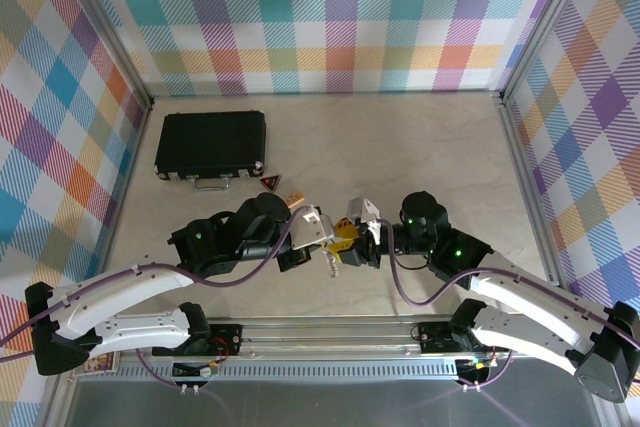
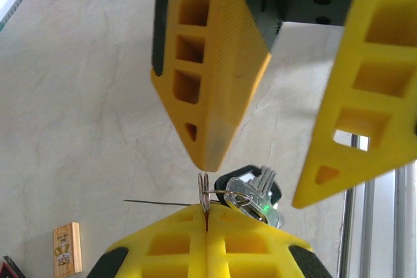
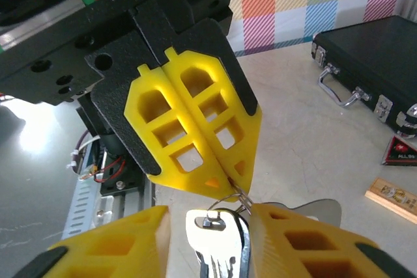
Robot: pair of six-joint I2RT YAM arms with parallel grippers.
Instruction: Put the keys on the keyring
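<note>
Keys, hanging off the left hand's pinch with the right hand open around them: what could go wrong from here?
1. The left hand pinches only the thin wire ring at its very fingertips. A slip would likely drop the keys onto the table.
2. The right hand stands open with a key between its fingers. Pulling back could snag it and tug the ring loose.

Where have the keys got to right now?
In the top view the keys hang low in the middle, between the two arms' tips. The left gripper pinches their wire loop, and the right gripper stands open around them.
</note>
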